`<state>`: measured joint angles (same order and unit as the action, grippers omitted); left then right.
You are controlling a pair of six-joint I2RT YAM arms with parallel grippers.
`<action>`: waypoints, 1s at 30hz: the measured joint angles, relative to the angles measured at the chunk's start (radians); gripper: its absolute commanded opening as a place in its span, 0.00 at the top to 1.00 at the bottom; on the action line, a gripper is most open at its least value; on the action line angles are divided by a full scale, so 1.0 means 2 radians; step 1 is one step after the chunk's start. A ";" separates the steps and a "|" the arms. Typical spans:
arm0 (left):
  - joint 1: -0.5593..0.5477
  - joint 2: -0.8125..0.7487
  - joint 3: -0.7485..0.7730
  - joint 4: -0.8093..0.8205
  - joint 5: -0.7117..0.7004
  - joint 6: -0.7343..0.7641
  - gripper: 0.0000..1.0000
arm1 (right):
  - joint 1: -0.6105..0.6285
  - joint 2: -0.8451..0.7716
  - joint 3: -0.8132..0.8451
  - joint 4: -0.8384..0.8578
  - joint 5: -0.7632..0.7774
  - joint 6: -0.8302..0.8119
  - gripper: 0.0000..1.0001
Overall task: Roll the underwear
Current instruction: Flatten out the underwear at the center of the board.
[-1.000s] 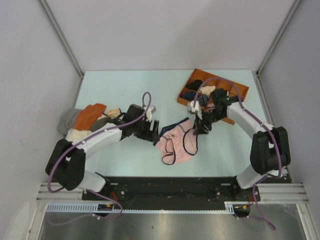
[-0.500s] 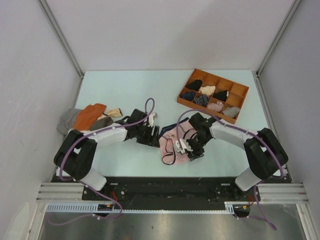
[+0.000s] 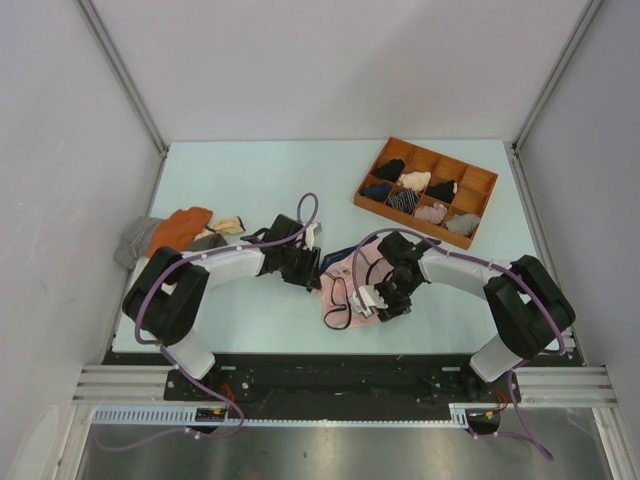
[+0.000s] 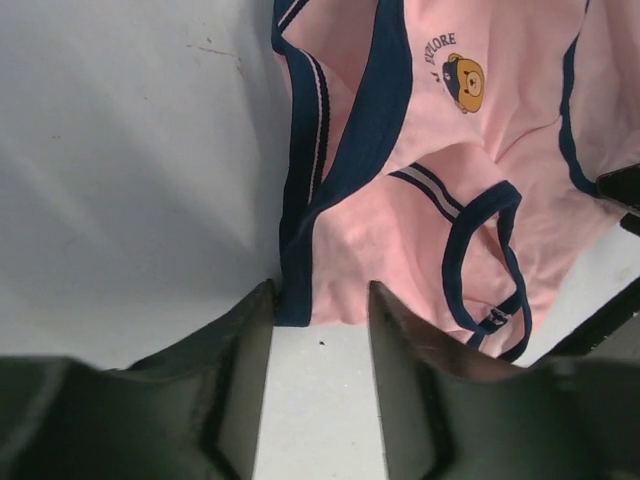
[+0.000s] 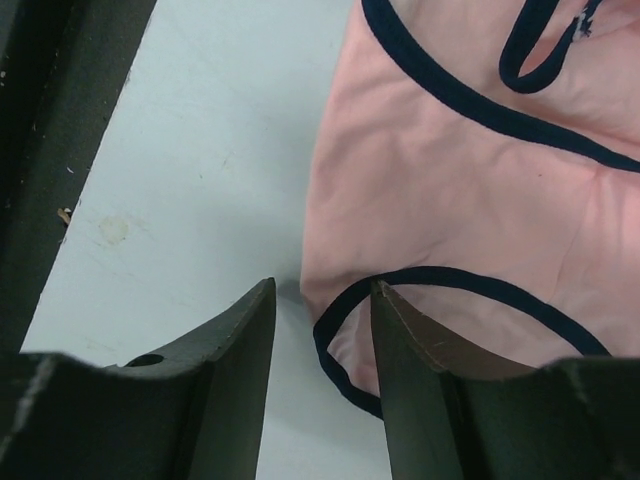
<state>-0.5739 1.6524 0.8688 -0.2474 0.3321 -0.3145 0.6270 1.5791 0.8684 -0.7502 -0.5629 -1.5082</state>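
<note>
The underwear (image 3: 342,288) is pink with navy edging and lies flat on the table between the two arms. My left gripper (image 3: 308,268) is at its left edge. In the left wrist view the navy waistband corner of the underwear (image 4: 420,200) reaches just to the tips of the left gripper (image 4: 320,300), which is open with that corner between its fingertips. My right gripper (image 3: 380,300) is at the cloth's near right corner. In the right wrist view the right gripper (image 5: 322,292) is open around a navy leg-hole loop of the underwear (image 5: 470,180), with one finger resting over the fabric.
A wooden compartment tray (image 3: 484,176) holding several rolled garments stands at the back right. A pile of clothes sits at the left edge, with an orange cloth (image 3: 180,228) and a beige cloth (image 3: 228,226) in it. The black front rail (image 5: 40,150) lies close beside the right gripper.
My right arm has swung from beside the tray down to the underwear's near right corner. My left gripper has come down at the cloth's left edge and its jaws have narrowed.
</note>
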 measured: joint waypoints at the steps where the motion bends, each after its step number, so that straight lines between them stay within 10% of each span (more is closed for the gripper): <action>1: -0.001 0.001 0.000 0.000 -0.003 0.000 0.74 | 0.000 0.000 -0.001 0.001 0.002 -0.002 0.60; 4: -0.003 0.004 0.000 -0.004 -0.009 0.001 0.99 | 0.000 0.001 -0.002 0.004 0.008 -0.008 0.72; 14: -0.004 -0.023 -0.014 -0.026 -0.034 0.004 1.00 | -0.034 -0.018 -0.004 -0.008 0.017 -0.020 0.87; 30: -0.087 -0.109 -0.036 -0.080 0.023 0.000 0.90 | -0.173 -0.048 -0.005 -0.057 0.053 -0.085 0.76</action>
<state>-0.7471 1.4345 0.7963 -0.4084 0.3782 -0.3145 0.2806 1.4830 0.8581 -0.8635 -0.4568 -1.6775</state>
